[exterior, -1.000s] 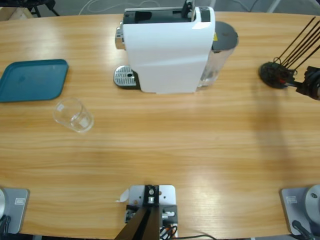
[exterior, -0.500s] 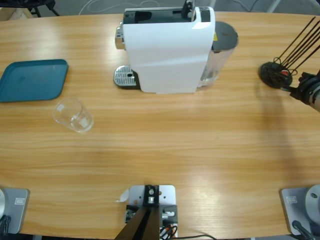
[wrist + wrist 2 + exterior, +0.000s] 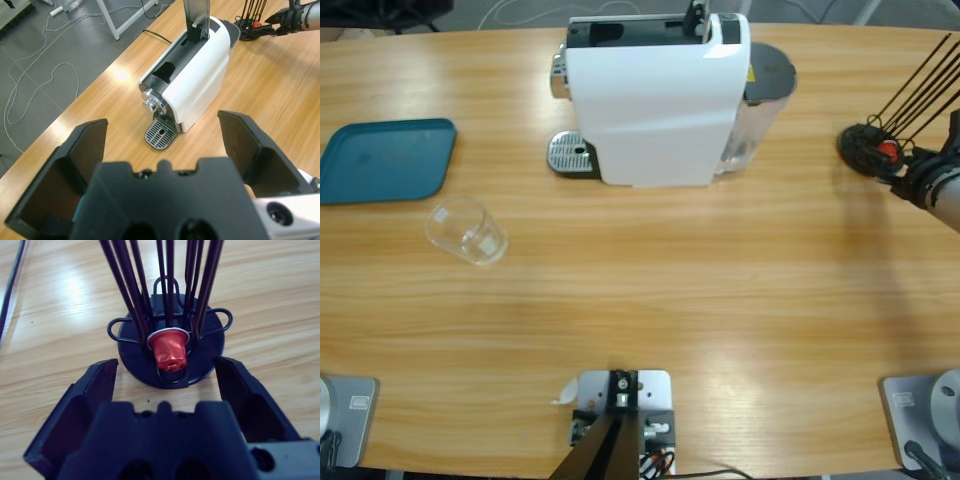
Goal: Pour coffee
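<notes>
Right gripper (image 3: pixel 165 377): jaws spread, empty, facing the red capsule (image 3: pixel 168 351) low in the black wire rack (image 3: pixel 172 335).
Capsule axis: narrow end towards the gripper.
Left gripper (image 3: pixel 162 145): jaws apart, holding nothing, aimed at the coffee machine (image 3: pixel 192 82).
Glass (image 3: pixel 467 230): upright near the blue tray (image 3: pixel 385 160); coffee not discernible.

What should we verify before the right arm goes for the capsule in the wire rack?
1. Right gripper open: ok, fingers spread wide.
2. Small red capsule in line with it: ok, it sits centred between the fingers, at the bottom of the black wire capsule rack.
3. Contact with the capsule: not ok, the fingers are short of it.
4. White capsule coffee machine ready to load: ok, its silver lever stands raised.
5. Clear empty glass under the spout: not ok, it stands upright on the wooden table, away from the round metal drip grate.
6. Left gripper free: ok, open, nothing between its fingers.
</notes>
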You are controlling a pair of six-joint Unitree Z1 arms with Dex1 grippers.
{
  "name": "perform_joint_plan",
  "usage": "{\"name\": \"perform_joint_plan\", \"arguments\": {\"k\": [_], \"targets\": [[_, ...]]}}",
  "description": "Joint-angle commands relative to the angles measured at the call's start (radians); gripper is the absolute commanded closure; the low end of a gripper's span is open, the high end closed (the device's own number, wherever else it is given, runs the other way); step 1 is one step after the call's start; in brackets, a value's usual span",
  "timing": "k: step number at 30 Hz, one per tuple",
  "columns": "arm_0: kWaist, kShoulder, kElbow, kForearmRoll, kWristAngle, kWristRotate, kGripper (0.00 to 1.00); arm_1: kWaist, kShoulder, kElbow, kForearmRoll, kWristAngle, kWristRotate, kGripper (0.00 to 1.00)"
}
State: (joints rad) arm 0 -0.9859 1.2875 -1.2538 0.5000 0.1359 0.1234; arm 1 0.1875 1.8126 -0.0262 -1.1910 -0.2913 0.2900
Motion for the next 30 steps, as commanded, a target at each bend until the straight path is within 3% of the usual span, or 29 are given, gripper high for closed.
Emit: {"name": "perform_joint_plan", "arguments": {"k": [1, 13, 14, 16, 18, 19, 20, 21, 25, 27, 30], "targets": [[-0.022, 0.064, -0.015, 0.009, 0.011, -0.011, 0.050, -0.021, 0.033, 0.014, -0.013, -0.025, -0.010, 0.312], [-0.027, 0.064, -0.010, 0.008, 0.009, -0.011, 0.050, -0.063, 0.089, 0.015, -0.081, -0.014, -0.005, 0.314], [-0.026, 0.065, -0.010, 0.008, 0.010, -0.011, 0.050, -0.063, 0.090, 0.015, -0.081, -0.014, -0.006, 0.339], [-0.026, 0.067, -0.012, 0.008, 0.010, -0.011, 0.050, -0.063, 0.091, 0.015, -0.081, -0.007, -0.011, 0.520], [-0.026, 0.066, -0.012, 0.008, 0.010, -0.011, 0.050, -0.063, 0.095, 0.014, -0.082, 0.005, -0.019, 0.535], [-0.026, 0.065, -0.011, 0.008, 0.010, -0.011, 0.050, -0.063, 0.097, 0.014, -0.083, 0.010, -0.022, 0.603], [-0.027, 0.064, -0.008, 0.009, 0.010, -0.011, 0.050, -0.063, 0.101, 0.014, -0.086, 0.013, -0.026, 0.744], [-0.026, 0.062, -0.007, 0.009, 0.010, -0.011, 0.050, -0.063, 0.104, 0.014, -0.088, 0.016, -0.028, 0.786], [-0.027, 0.061, -0.007, 0.009, 0.010, -0.011, 0.050, -0.063, 0.108, 0.015, -0.091, 0.024, -0.037, 0.796], [-0.027, 0.062, -0.007, 0.008, 0.010, -0.011, 0.050, -0.063, 0.106, 0.015, -0.091, 0.026, -0.039, 0.902], [-0.026, 0.062, -0.006, 0.009, 0.010, -0.011, 0.050, -0.063, 0.106, 0.014, -0.094, 0.027, -0.042, 0.911]]}}
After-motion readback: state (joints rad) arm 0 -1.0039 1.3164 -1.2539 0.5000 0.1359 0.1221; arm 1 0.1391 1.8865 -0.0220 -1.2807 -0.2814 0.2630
